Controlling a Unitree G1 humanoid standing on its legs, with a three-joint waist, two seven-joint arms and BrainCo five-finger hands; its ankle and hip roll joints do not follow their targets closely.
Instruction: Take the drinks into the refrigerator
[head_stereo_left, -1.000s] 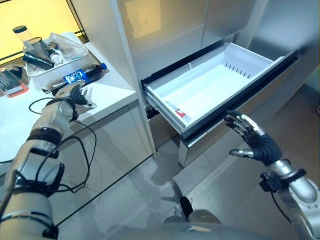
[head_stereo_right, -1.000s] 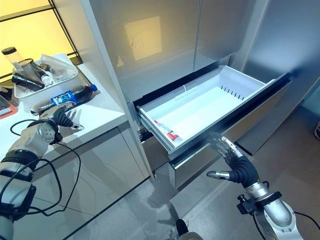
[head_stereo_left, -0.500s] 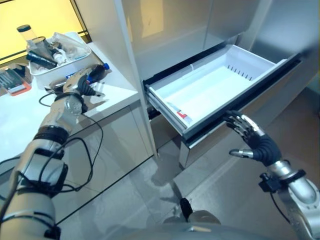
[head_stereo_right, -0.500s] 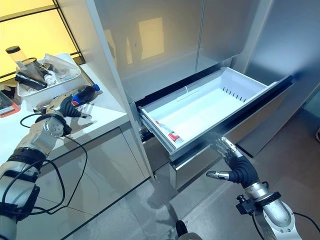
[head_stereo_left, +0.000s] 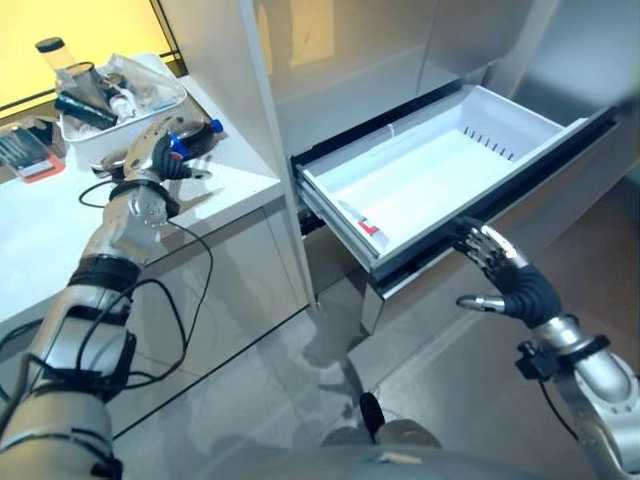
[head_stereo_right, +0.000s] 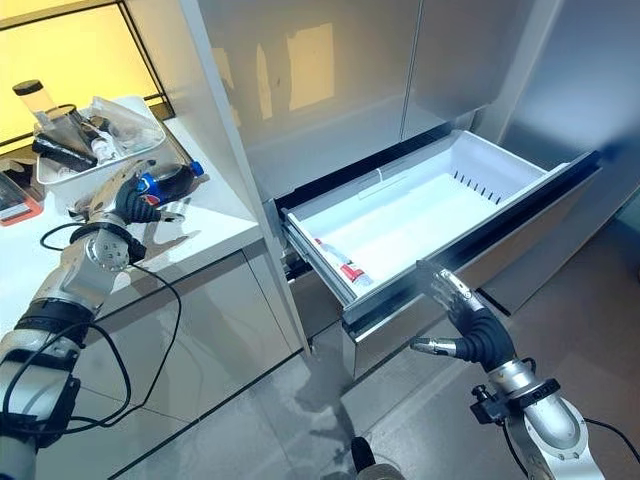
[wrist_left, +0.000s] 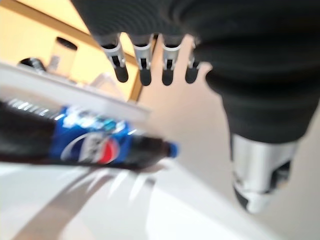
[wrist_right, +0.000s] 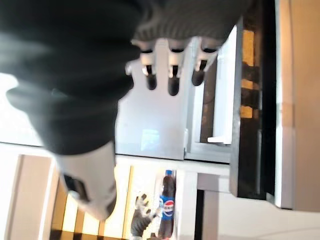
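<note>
On the white bench (head_stereo_left: 225, 180) I log one cola bottle (wrist_left: 75, 146), left hand (head_stereo_left: 152, 152) over it with fingers straight; right hand (head_stereo_left: 500, 275), fingers spread, beside the open drawer (head_stereo_left: 440, 170).

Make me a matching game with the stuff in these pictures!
Things:
1. cola bottle
2. white tub
3. drawer
4. right hand

Places or states:
a. pulled open, almost empty
b. lying on its side on the counter by the left hand
c. open, just below the drawer's front
d. full of small items, behind the bottle

Pairs: 1-b, 2-d, 3-a, 4-c
</note>
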